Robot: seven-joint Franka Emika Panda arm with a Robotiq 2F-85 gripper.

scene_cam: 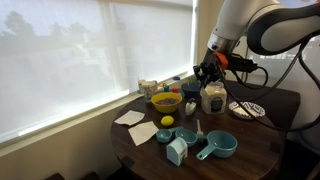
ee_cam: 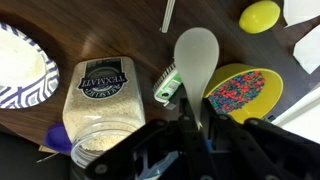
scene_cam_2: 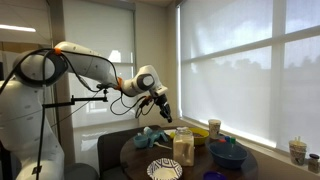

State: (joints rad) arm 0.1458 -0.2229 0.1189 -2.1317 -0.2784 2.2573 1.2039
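Wrist view, end effector (ee_cam: 197, 126) grasping spoon (ee_cam: 197, 55), rice jar (ee_cam: 98, 100) and sprinkle bowl (ee_cam: 246, 93) either side, lemon (ee_cam: 260, 15) beyond.

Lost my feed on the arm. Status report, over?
Gripper shut on white spoon. Spoon in the air, over the gap between rice jar and yellow bowl of sprinkles. Nothing but the gripper touching the spoon.

Legible lettering on jar label (ee_cam: 100, 78)
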